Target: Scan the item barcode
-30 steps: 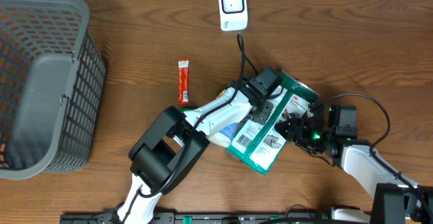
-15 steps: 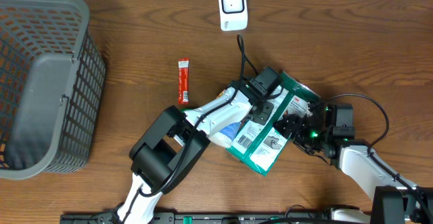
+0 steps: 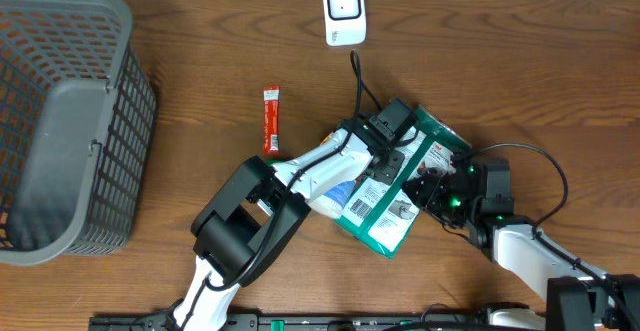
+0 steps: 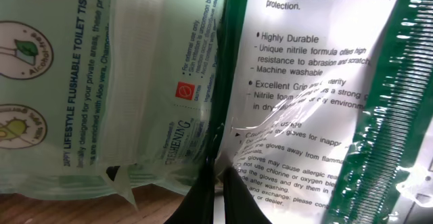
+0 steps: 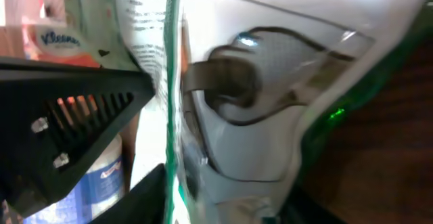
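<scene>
**Arm pose**

1. The left arm [image 3: 250, 206] reaches from its base at the 6 o'clock edge of the bench [image 3: 200, 51] toward 2 o'clock. It ends over the upper-left edge of the glove pack [image 3: 385, 211].
2. The left claw [image 3: 385, 143] is pressed together. In the left wrist view its dark fingertips [image 4: 196, 200] meet on the pack's green seam and pinch the film.
3. The right arm [image 3: 530, 256] enters from the 5 o'clock corner and points toward 10 o'clock.
4. The right claw [image 3: 432, 186] sits at the pack's right edge. In the right wrist view one black finger [image 5: 67, 109] stands to the left of the film edge. Whether the claw clamps the pack cannot be told.

**Task item**

1. The glove pack lies right of bench centre, at about 4 o'clock, between the two claws. Its long axis runs from 1 o'clock to 7 o'clock.
2. It is a flat green packet with white printed panels. A white label [image 3: 362, 201] faces up near its lower end.
3. In the left wrist view the panel [image 4: 304, 82] carries black text, including "Highly Durable" and "Machine washable". The clear film over it is creased and glossy.
4. A wipes pack [image 4: 74, 82] sits just beside the glove pack, at its 9 o'clock side in that view.

**Surroundings**

1. The scanner [image 3: 343, 11] stands at the 12 o'clock edge, well apart from the pack.
2. A red sachet [image 3: 271, 121] lies at 10 o'clock of the pack.
3. A grey basket [image 3: 60, 121] occupies the 9 o'clock end.
</scene>
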